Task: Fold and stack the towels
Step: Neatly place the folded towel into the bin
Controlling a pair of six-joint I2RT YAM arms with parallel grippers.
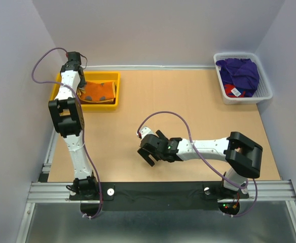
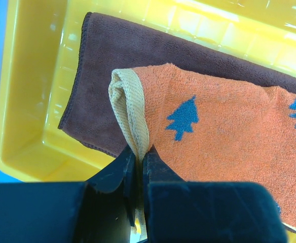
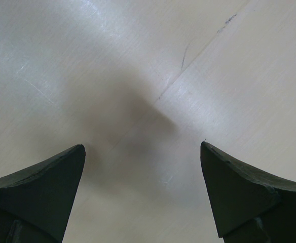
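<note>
Presumably stacking: left hand (image 2: 139,152) pinches orange towel (image 2: 214,142) by its border, atop brown towel (image 2: 117,55) in tray (image 2: 31,101); next likely calls for release. Right hand (image 3: 142,147) gapes empty above surface (image 3: 138,61).

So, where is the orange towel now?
In the top view the orange towel lies in the yellow tray, far left, on the brown towel; the left gripper pinches its border.
</note>
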